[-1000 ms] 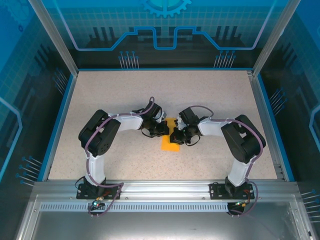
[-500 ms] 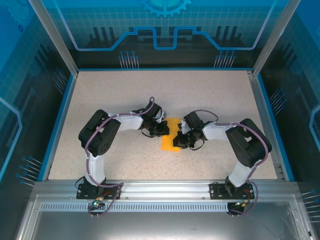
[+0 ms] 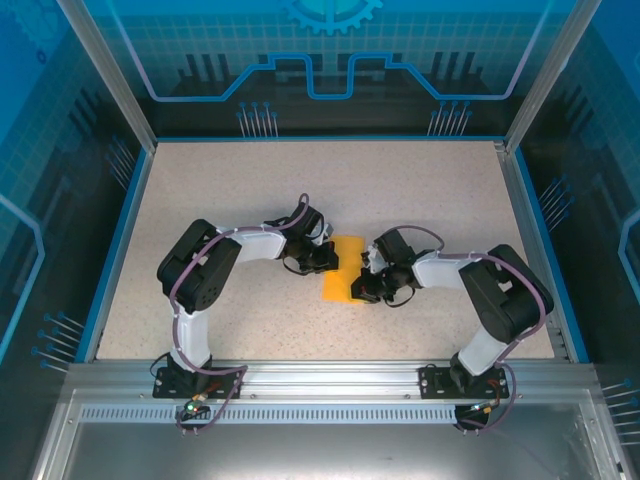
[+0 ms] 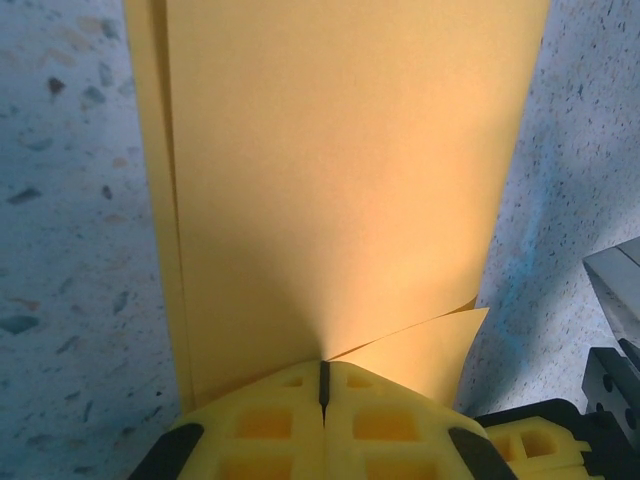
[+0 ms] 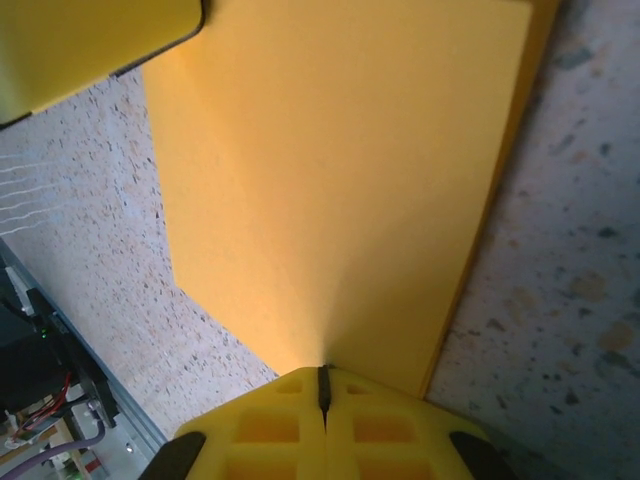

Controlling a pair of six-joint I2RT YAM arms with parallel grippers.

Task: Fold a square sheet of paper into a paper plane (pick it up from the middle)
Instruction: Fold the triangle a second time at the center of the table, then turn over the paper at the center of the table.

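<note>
Pressing my closed left end effector (image 3: pixel 326 258) and closed right end effector (image 3: pixel 358 290) onto the folded orange-yellow paper sheet (image 3: pixel 344 262) at mid worktop (image 3: pixel 240 190), I'd anchor left and drag right evenly along the crease

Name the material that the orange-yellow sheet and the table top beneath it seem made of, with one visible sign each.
Orange-yellow sheet: thin paper, matte and plain; it holds sharp fold edges, and a lower layer peeks out along one side. Table top: pale speckled surface, matte, probably stone-look laminate or composite; the look leaves open which.
</note>
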